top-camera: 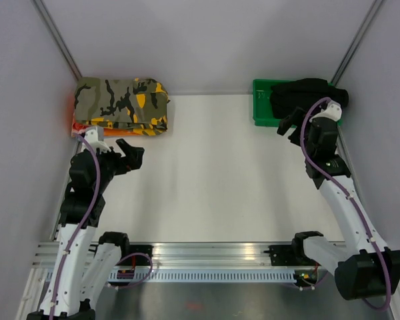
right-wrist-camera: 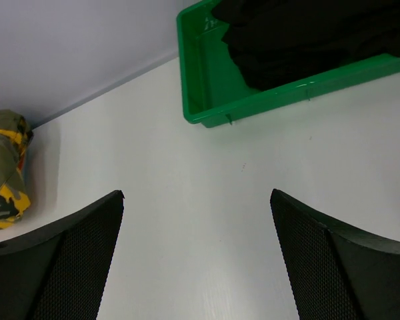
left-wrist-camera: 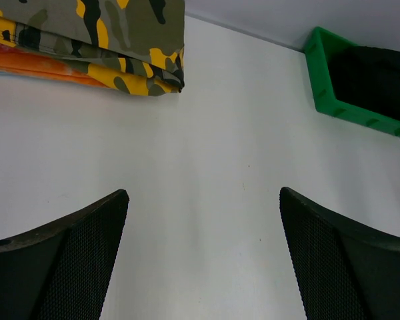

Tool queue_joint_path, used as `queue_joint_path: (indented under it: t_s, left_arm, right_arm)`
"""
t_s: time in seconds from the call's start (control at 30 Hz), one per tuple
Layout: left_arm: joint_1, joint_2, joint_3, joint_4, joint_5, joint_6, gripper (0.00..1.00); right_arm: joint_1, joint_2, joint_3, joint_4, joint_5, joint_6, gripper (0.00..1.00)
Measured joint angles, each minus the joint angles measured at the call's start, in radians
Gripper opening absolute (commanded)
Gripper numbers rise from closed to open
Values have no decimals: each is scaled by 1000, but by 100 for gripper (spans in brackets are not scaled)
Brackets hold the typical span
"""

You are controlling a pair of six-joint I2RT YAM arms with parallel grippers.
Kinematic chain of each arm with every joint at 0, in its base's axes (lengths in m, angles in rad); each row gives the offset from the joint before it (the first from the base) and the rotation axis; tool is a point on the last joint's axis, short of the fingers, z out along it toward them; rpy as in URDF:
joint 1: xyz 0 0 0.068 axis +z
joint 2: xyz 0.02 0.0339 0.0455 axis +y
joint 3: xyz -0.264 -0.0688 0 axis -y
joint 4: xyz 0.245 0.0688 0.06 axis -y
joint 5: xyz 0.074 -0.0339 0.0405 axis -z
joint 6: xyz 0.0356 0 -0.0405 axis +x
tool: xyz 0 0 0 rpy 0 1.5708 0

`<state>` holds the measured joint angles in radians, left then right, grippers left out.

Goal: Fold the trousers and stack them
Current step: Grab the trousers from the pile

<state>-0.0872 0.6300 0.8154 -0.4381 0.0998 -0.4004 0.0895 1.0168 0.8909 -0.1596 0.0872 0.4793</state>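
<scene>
I see a flat white surface [top-camera: 220, 173] boxed in by pale walls [top-camera: 207, 40] on the left, far and right sides. A ribbed metal rail [top-camera: 213, 257] runs along the near edge, where both arms are bolted. Between the arms the whole middle stretch of the surface is open white, so that is my room to move.

A green plastic bin [top-camera: 259, 110] sits in the far right corner, close to the far wall. The plain black soft-fabric trousers [top-camera: 300, 93] lie heaped inside it in a loose mound that covers most of the bin's right part. A folded olive, black and yellow camouflage garment [top-camera: 120, 103] lies in the far left corner, with its left edge at the left wall.

The left claw [top-camera: 132, 151] hangs over the surface just on the near side of the camouflage garment, apart from it. Its fingers are spread wide, and only white surface shows between them in the left wrist view. The right claw [top-camera: 288, 125] hangs just on the near side of the bin's rim. It is also spread wide, gripping nothing and clear of both bin and trousers.
</scene>
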Motion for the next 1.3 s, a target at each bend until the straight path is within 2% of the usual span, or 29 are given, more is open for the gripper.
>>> queue_joint_path:
  t_s: [0.3,0.53,0.63,0.93,1.17,1.23,1.3]
  left_arm:
    - [0,-1,-12,-20,20,15,100]
    - [0,21,-15,-25,55,34,100]
    - [0,28,-15,-25,64,39,100]
    - [0,31,-19,-25,63,45,100]
    - [0,39,-21,-24,63,55,100]
    - [0,42,-21,-24,63,58,100]
    - [0,42,-22,-23,63,59,100]
  right_arm:
    - [-10,238,216,-73,215,14,98]
    - [-142,622,575,-106,256,105,98]
    - [-193,757,671,-129,256,132,98]
    - [-215,948,711,-146,255,204,98]
    - [-224,1022,701,-16,251,243,96]
    - [-227,1059,713,10,251,246,91]
    - [-232,1103,739,23,251,248,79]
